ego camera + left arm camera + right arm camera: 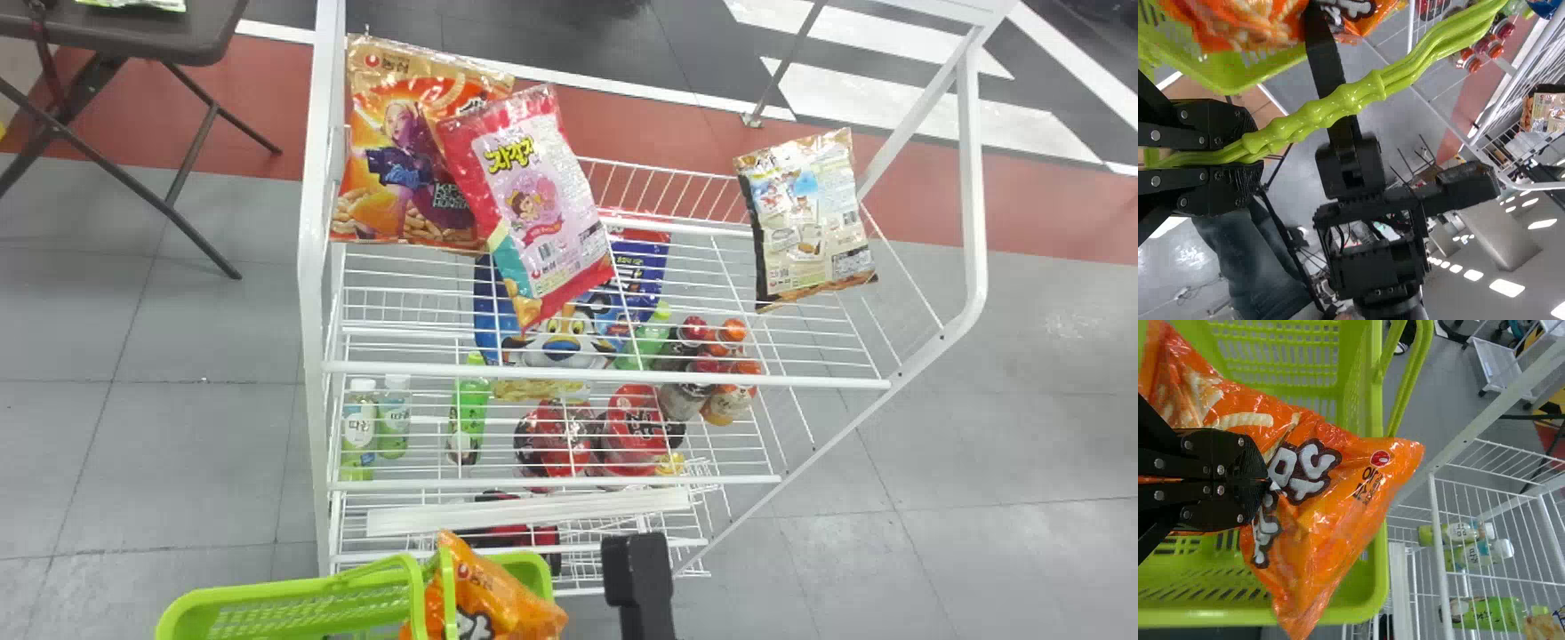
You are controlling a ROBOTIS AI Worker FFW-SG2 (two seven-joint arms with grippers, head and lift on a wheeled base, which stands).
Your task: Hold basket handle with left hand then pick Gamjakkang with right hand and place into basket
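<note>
Overlying lower-left basket [293,612]: orange bag [516,609], pinched by right gripper [638,573]; handle [1351,100], clamped by left gripper [1253,159].

Boxy black arm [1368,270], round silver screws [1159,463], thin dark cables [1341,237]

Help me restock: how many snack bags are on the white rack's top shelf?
3: an orange bag at the left, a pink one overlapping it, and a tan one apart at the right. Another could be hidden behind the overlapping pair.
</note>
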